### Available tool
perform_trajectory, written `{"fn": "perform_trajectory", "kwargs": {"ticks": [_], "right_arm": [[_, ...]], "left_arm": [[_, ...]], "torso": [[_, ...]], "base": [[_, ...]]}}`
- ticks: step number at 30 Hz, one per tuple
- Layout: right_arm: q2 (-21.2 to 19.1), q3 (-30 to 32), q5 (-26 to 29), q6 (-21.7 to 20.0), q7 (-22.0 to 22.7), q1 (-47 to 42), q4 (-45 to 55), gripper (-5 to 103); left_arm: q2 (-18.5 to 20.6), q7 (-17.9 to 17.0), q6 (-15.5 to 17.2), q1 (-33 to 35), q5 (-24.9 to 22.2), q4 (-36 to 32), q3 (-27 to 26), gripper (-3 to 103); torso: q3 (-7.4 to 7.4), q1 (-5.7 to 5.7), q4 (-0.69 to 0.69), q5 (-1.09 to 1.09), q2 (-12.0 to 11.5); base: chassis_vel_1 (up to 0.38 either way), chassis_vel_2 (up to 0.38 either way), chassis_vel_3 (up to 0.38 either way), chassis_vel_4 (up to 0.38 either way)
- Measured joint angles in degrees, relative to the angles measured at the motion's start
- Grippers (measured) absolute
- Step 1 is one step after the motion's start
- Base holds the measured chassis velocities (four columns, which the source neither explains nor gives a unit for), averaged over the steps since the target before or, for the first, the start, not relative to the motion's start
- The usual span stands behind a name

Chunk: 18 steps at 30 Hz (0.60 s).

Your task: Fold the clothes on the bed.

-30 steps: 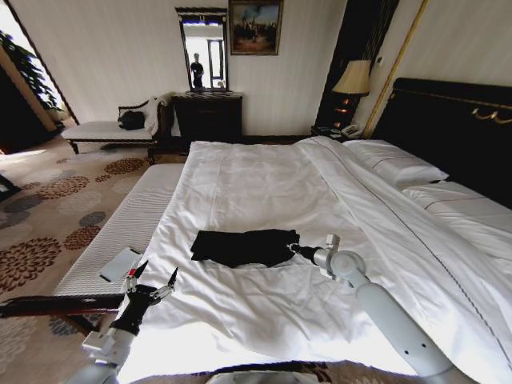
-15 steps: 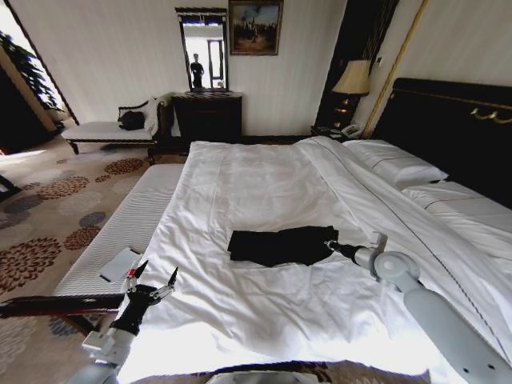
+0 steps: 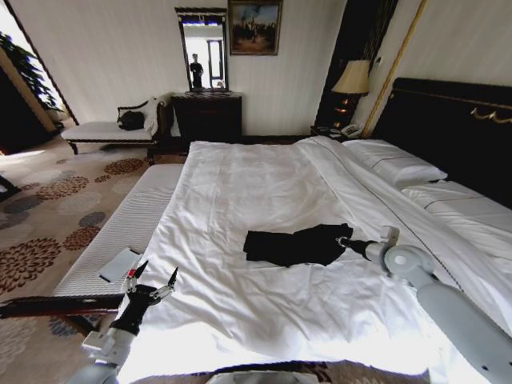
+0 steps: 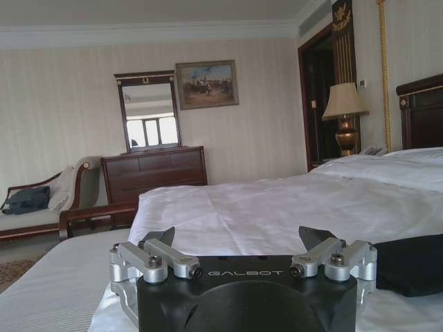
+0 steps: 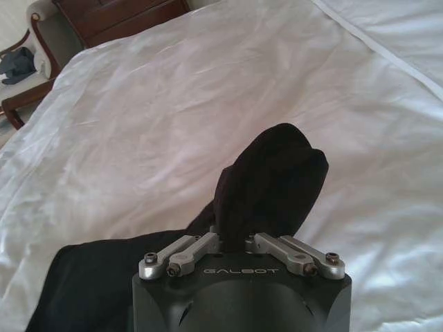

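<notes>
Bright daylight across the white bed (image 3: 264, 184), glaring on the near sheet (left corner); dim around the headboard (image 3: 456, 128); bowed at picture edges.

— What can't you make out?
— My right gripper (image 5: 233, 243) has its fingertips buried in the black clothes (image 5: 270, 183); any lettering is folded out of sight.
— And at the edges?
— The bed (image 3: 264, 192) runs off the head view's right side; the clothes (image 4: 412, 264) are cut by my left wrist view's edge.
</notes>
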Motion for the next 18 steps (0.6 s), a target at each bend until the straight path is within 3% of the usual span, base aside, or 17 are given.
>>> {"fn": "perform_trajectory", "kwargs": {"ticks": [6,10,13,18], "right_arm": [[3.3,-10.75,5.64,-0.59,4.19,10.14,2.18,5],[5.33,-15.12,5.94,-0.88,4.61,13.67,2.36,5],[7.73,-19.27,5.01,-1.14,4.62,16.37,1.67,5],[11.42,-25.28,-1.22,-1.46,2.59,17.99,-2.63,5]], "left_arm": [[0.0,-0.01,0.0,0.0,0.0,0.0,0.0,100],[0.0,-0.01,0.0,0.0,0.0,0.0,0.0,100],[0.0,-0.01,0.0,0.0,0.0,0.0,0.0,100],[0.0,-0.01,0.0,0.01,0.0,0.0,0.0,100]], "torso": [[0.01,0.01,0.01,0.02,0.0],[0.01,0.0,0.01,0.0,0.0],[0.01,0.0,0.01,0.01,0.0],[0.01,0.01,-0.01,0.02,0.0]], "base": [[0.0,0.0,0.0,0.0],[0.0,0.0,0.0,0.0],[0.0,0.0,0.0,0.0],[0.0,0.0,0.0,0.0]]}}
